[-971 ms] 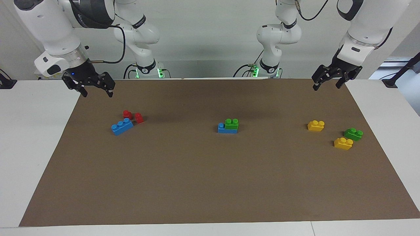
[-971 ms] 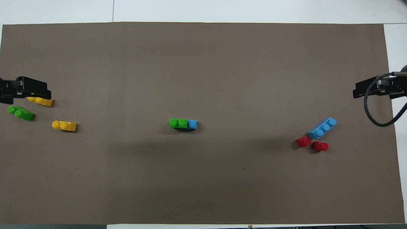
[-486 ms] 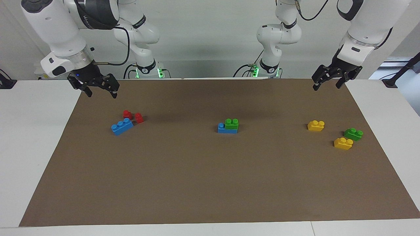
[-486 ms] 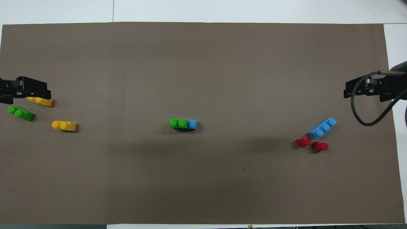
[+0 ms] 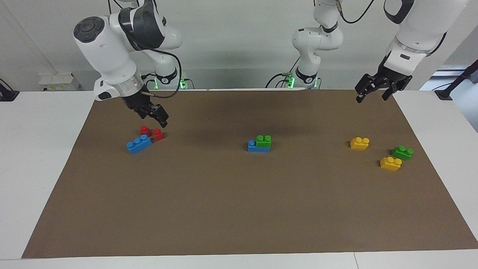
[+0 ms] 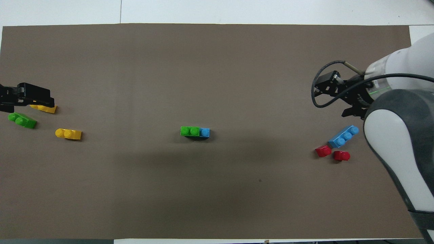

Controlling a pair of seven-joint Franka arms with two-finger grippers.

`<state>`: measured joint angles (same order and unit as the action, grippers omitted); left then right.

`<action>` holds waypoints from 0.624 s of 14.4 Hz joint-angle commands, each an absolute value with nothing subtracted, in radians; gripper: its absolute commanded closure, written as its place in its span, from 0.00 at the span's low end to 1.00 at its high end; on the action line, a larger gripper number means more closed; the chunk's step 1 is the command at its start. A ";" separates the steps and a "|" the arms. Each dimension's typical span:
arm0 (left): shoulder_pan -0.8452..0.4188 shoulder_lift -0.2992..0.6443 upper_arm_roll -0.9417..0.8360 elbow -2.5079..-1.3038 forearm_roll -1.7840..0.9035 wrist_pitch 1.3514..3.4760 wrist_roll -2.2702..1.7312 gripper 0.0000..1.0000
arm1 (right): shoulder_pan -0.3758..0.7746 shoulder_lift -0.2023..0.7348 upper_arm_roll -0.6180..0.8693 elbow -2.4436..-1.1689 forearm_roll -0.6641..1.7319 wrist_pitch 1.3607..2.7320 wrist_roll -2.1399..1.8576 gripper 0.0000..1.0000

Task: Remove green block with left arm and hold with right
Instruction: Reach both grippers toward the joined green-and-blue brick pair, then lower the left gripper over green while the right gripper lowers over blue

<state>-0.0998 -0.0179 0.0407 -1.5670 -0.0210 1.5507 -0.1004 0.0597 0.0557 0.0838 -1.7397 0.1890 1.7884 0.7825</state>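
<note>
A green block [image 5: 264, 141] sits pressed on top of a blue brick [image 5: 255, 148] in the middle of the mat; both show in the overhead view, the green block [image 6: 189, 131] and the blue brick [image 6: 204, 132]. A second green block [image 5: 402, 152] lies loose at the left arm's end, also seen from overhead [image 6: 22, 120]. My left gripper [image 5: 371, 99] is open and empty, raised above the mat at its own end [image 6: 34, 98]. My right gripper [image 5: 157, 117] is open and empty, raised above the mat near the red blocks at its end [image 6: 335, 98].
Two yellow bricks [image 5: 359, 143] [image 5: 390, 163] lie beside the loose green block. Two small red blocks [image 5: 145, 130] [image 5: 158, 134] and a loose blue three-stud brick [image 5: 139, 144] lie at the right arm's end. The brown mat [image 5: 239, 209] covers the white table.
My right arm has swung in over the mat toward the middle, come lower and turned its gripper; it now hangs above the mat near the red blocks. The left arm and all bricks have stayed still.
</note>
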 commanded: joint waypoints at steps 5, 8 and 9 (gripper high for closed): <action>-0.153 -0.118 0.040 -1.742 -0.066 1.600 -0.465 0.00 | 0.210 0.087 0.086 -1.899 0.440 2.055 1.329 0.00; -0.227 -0.172 0.040 -1.859 -0.080 1.698 -0.734 0.00 | 0.264 0.123 0.086 -1.927 0.523 2.144 1.416 0.00; -0.265 -0.192 0.040 -1.902 -0.080 1.741 -0.847 0.00 | 0.284 0.138 0.086 -1.939 0.547 2.176 1.437 0.00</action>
